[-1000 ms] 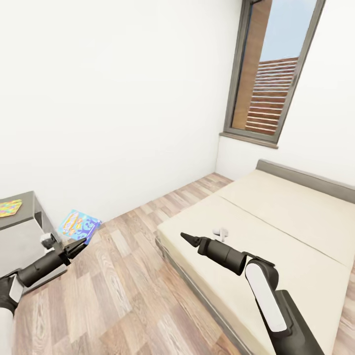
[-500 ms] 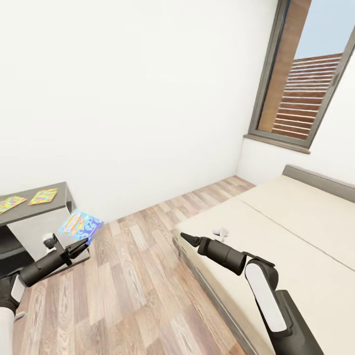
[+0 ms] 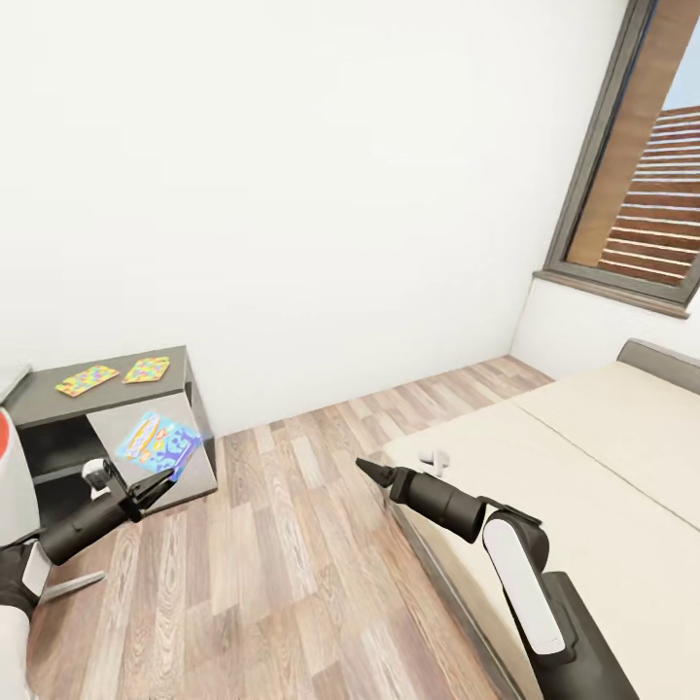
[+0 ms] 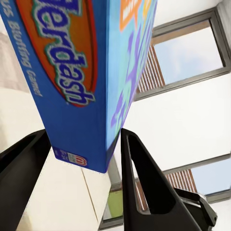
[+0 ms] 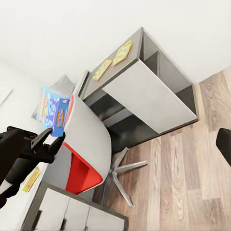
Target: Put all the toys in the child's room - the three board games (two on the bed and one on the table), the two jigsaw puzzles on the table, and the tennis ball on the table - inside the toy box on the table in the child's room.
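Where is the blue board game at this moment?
The blue board game is held in the left gripper, low on the head view's left, above the wood floor in front of the dark grey cabinet carrying both jigsaw puzzles.

Blue board game (image 4: 82, 72) side: orange oval reads "…derdash", small white text alongside, blurred, partly legible "Bluffing Game"

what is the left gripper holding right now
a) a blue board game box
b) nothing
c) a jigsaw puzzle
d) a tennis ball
a: the left gripper is shut on the blue board game box, and the left wrist view shows its fingers on either side of the box's lower edge; both jigsaw puzzles lie on the dark cabinet top.
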### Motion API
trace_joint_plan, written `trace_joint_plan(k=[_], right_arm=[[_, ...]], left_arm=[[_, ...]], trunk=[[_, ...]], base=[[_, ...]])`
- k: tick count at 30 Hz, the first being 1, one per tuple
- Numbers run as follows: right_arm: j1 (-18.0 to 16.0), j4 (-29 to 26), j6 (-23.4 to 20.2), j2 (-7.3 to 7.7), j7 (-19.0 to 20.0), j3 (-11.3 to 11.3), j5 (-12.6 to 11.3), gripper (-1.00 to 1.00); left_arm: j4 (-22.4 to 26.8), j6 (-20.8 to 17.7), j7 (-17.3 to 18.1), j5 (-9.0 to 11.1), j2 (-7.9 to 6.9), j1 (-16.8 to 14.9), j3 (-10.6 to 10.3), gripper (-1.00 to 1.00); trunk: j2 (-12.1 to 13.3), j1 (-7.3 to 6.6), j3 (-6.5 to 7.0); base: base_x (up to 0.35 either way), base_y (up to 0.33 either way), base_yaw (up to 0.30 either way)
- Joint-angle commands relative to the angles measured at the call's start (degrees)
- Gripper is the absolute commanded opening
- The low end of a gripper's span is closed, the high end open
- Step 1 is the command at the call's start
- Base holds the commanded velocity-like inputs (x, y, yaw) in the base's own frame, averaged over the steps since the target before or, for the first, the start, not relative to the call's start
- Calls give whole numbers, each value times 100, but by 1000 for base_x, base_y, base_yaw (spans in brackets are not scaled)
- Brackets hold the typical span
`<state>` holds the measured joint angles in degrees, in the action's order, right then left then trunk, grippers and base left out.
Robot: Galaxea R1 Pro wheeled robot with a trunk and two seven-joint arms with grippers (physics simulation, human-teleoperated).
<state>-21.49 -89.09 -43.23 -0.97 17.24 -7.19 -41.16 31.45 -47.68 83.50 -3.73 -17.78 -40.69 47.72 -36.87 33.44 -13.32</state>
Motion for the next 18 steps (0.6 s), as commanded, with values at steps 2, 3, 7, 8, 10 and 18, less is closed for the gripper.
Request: trace_joint_plan(k=[2,3,7,8,10,18], right_arm=[[-4,-3,-27,-1,17,7,9,100],[-4,-3,-27,0,17,7,7,100],[-4,-3,-27,-1,17,2,4,100],[-4,-3,-27,-1,17,4,4,100],[-4,-3,-27,0,17,6,3,100],[-4,-3,-11,0,17,6,3,100]], left_arm=[[2,-48,26,-32,2,-9,27,-100],[2,-48,24,-32,4,-9,26,-100],[2,-48,26,-34,8,-9,26,-100],[2,-48,26,-36,6,-9,26,-100],[2,-48,24,-37,6,-9,27,-100],[2,-48,26,-32,11,-9,27,-100]], trunk=[[-8,2,-9],[-8,2,-9],[-8,2,-9],[-8,2,-9],[-8,2,-9],[-8,2,-9]], base=[[117,0,219],[210,0,114],[277,0,48],[310,0,15],[317,-8,8],[276,-125,1]])
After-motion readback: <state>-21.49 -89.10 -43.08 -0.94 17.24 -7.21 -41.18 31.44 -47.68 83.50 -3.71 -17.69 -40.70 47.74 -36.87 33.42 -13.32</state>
